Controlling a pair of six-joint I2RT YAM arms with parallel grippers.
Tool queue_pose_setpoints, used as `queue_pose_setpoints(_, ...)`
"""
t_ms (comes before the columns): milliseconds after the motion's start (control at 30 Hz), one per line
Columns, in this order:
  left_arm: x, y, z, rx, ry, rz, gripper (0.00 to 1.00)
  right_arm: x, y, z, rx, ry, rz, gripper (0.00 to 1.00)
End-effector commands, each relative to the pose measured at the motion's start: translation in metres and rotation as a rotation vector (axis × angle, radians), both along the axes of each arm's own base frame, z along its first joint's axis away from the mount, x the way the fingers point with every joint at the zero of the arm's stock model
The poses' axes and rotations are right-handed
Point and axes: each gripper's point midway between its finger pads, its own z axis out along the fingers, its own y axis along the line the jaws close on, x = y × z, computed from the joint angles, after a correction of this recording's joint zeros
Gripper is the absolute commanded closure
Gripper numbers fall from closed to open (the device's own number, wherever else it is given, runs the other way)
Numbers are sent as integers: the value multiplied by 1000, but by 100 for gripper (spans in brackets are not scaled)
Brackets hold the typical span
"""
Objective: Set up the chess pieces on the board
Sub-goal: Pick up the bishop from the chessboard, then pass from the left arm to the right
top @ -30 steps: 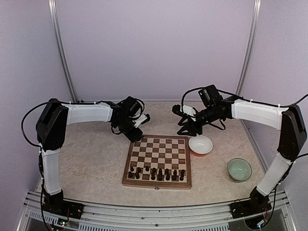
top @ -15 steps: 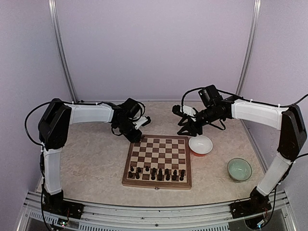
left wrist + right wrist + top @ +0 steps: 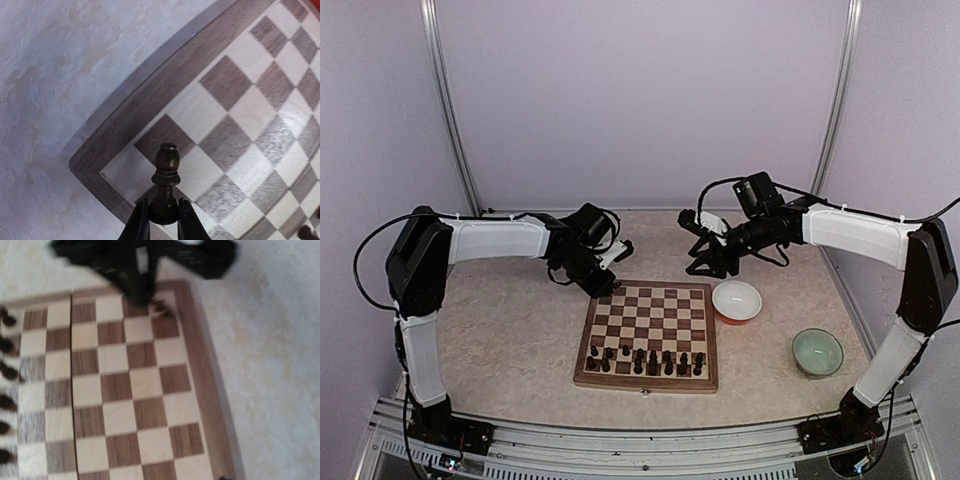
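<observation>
Left claw (image 3: 160,220): clamped on the base of a dark bishop (image 3: 165,182) and holding it tipped over, its head pointing away from the fingers.
Bishop: over the board (image 3: 150,105) at its 11 o'clock corner.
Chess pieces (image 3: 645,360): rowed along the 6 o'clock edge.
Right claw (image 3: 705,262): hovers at 1 o'clock — opening unclear, seemingly empty.

A robotics lab test cell is shown. A marbled beige table (image 3: 510,320) is closed in on three sides by plain lilac-grey walls (image 3: 640,100), and slim metal posts (image 3: 445,100) are set at its far corners. An aluminium rail (image 3: 640,447) is fixed along the table's near edge. A white-and-black left arm (image 3: 500,238) and right arm (image 3: 850,232) are bolted there.
</observation>
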Motion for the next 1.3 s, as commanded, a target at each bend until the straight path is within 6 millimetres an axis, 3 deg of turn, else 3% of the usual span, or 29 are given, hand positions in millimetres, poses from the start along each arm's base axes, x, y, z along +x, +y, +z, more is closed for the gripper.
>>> queue_pose_setpoints(0, -20, -34, 83, -217, -128, -32, 89, 13, 5, 61, 136, -31, -81, 51)
queue_pose_setpoints(67, -37, -45, 114, -320, -187, -70, 89, 10, 11, 74, 165, 17, -64, 51)
queue_pose_setpoints(200, -67, -67, 156, -496, -273, -115, 89, -13, 31, 88, 255, 259, 35, 52)
queue_pose_setpoints(333, -81, -82, 178, -627, -296, -121, 89, -28, 39, 90, 322, 408, 93, 52)
queue_pose_setpoints(467, -91, -99, 183, -654, -305, -153, 89, -39, 43, 98, 370, 456, 149, 51)
queue_pose_setpoints(600, -94, -108, 174, -635, -298, -168, 89, -48, 43, 96, 382, 483, 180, 49)
queue_pose_setpoints(933, -94, -111, 169, -632, -285, -173, 89, -65, 43, 76, 357, 529, 206, 52)
queue_pose_setpoints(1267, -94, -115, 172, -642, -285, -180, 89, -68, 54, 75, 358, 554, 241, 60)
